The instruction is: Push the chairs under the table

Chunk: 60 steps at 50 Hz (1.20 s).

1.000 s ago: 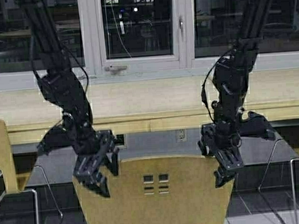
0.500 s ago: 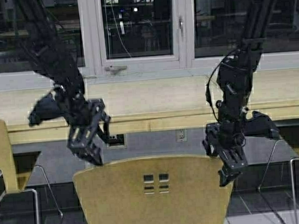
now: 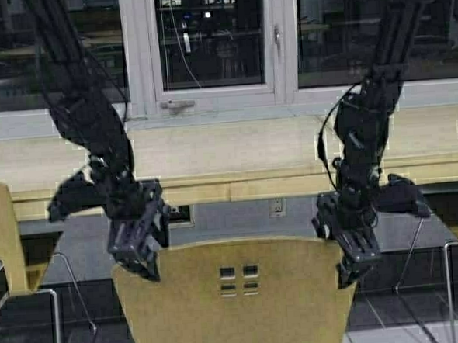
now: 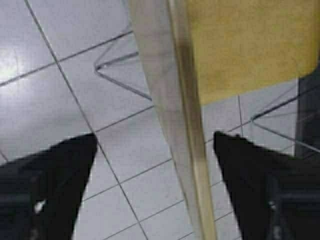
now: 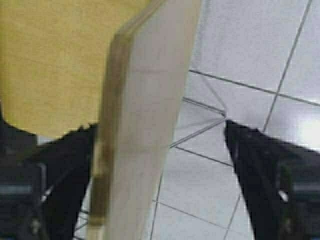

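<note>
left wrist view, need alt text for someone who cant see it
Looking down past the open left end effector, its two black fingers straddle the thin top edge of the tan chair backrest without visibly touching it. Below lie the chair seat, chrome legs and pale tiled floor.

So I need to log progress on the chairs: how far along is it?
Early on. Nothing looks finished: the centre chair stands back from the table, its backrest well short of the front edge. In hand: the left gripper and right gripper straddle the backrest's top corners, fingers open. Left: pushing it in, then the side chair.
</note>
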Motion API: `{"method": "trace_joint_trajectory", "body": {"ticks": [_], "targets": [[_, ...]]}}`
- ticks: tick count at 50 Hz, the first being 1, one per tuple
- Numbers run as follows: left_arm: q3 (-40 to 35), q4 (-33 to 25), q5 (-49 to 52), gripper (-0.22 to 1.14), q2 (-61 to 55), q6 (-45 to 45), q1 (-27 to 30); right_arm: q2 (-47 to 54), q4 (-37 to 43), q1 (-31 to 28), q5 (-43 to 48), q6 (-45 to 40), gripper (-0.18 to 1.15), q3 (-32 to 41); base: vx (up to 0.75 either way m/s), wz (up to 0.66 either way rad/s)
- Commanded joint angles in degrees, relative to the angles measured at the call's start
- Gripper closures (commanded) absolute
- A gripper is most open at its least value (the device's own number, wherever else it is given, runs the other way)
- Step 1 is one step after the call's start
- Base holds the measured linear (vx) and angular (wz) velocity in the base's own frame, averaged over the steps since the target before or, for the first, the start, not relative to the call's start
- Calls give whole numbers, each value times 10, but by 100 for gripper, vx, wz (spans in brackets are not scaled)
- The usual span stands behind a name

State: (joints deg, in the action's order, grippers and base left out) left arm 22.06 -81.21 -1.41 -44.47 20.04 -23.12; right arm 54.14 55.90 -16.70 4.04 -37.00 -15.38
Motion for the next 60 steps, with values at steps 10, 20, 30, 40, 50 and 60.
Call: {"method": "trace_joint_trajectory", "body": {"ticks": [10, 20, 30, 40, 50, 60], "targets": [[-111, 0, 6, -10, -94, 0, 16, 13, 1, 3, 0, 0, -7, 36, -1, 0], [-115, -1, 15, -10, -117, 0, 23, 18, 2, 2, 7, -6, -6, 40, 0, 0], [-113, 0, 20, 13, -122, -1, 28, 16, 4, 2, 34, -13, 6, 36, 0, 0], [-108, -6, 32, 109, -124, 9, 29, 17, 35, 3, 39, -12, 109, 20, 0, 0], [-107, -7, 45, 83, -124, 9, 29, 11, 37, 2, 31, -11, 85, 6, 3, 1], [-107, -4, 60, 89, -122, 5, 29, -4, 40, 2, 40, -12, 93, -17, 8, 4]]}}
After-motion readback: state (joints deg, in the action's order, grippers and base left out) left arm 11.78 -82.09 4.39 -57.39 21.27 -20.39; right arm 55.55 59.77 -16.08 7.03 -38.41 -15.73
